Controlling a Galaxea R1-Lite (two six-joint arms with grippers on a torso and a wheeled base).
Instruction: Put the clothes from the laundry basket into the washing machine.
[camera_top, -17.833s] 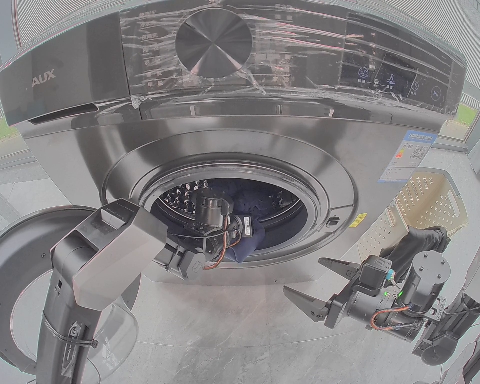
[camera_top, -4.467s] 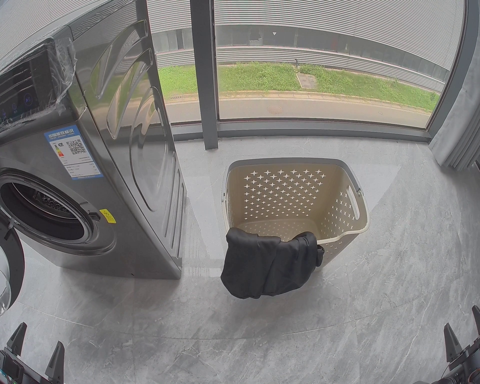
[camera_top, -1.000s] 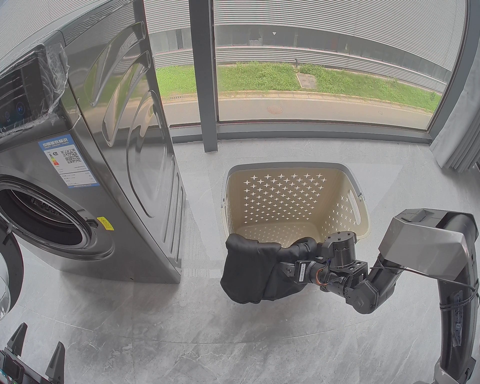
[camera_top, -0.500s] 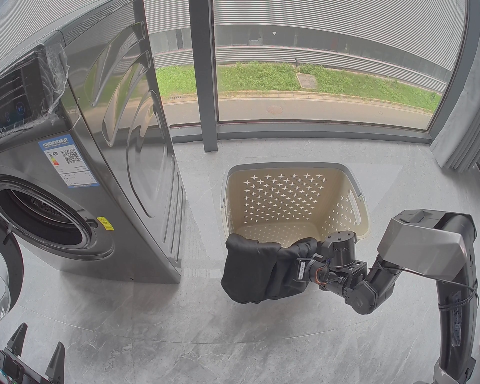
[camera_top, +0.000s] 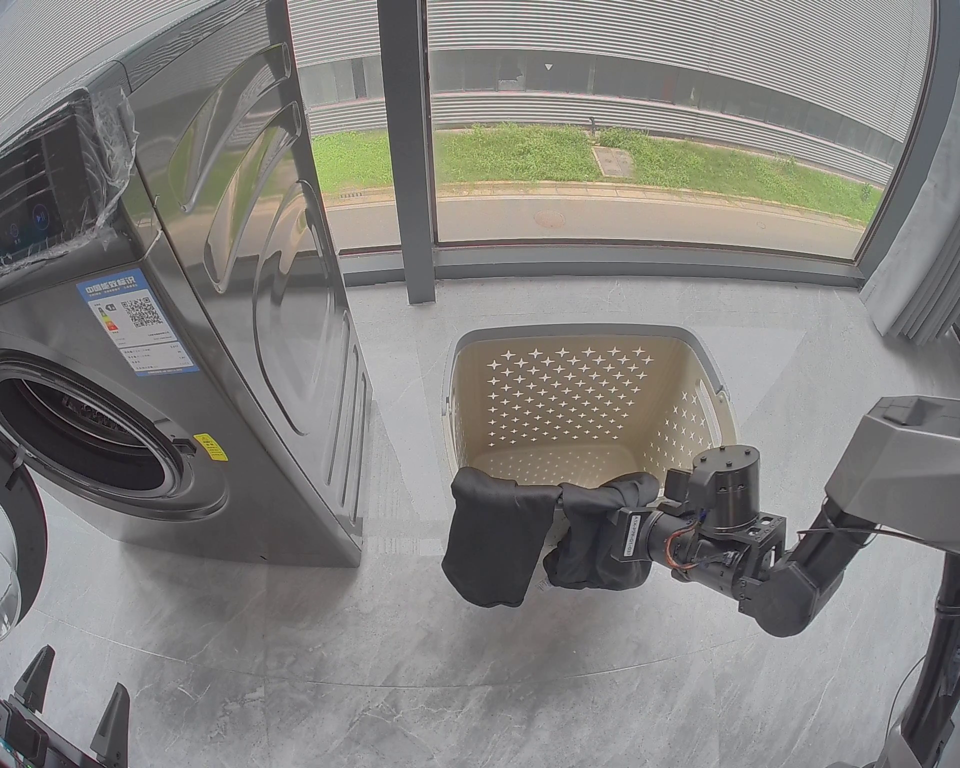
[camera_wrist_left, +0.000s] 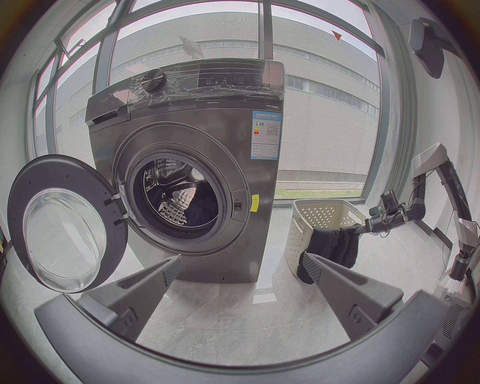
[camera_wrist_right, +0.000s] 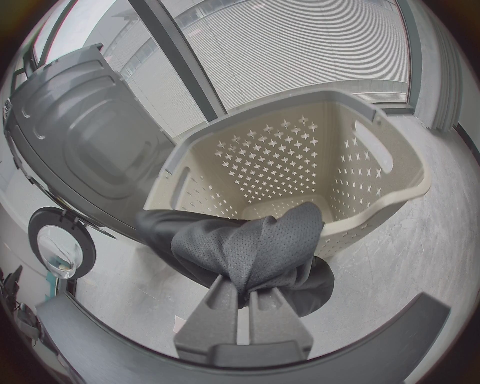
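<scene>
While the left gripper (camera_wrist_left: 240, 260) is held well above the floor w/ fingers spread and nothing between them, the right gripper (camera_wrist_right: 243, 292) pinches a bunched fold of the black garment (camera_wrist_right: 250, 245) just outside the near rim of the laundry basket (camera_top: 590, 345). Rest of cloth drapes over that rim, part hanging down the outer wall. Farther off, to robot's left: washing machine (camera_top: 250, 300), door (camera_wrist_left: 65, 222) swung open, dark cloth (camera_wrist_left: 202, 210) in drum (camera_wrist_left: 167, 182).

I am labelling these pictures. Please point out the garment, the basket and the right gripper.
garment (camera_top: 495, 545), head view, on its hanging part.
basket (camera_top: 580, 333), head view, on its far rim.
right gripper (camera_wrist_right: 243, 295), right wrist view, midway between its fingertips.
</scene>
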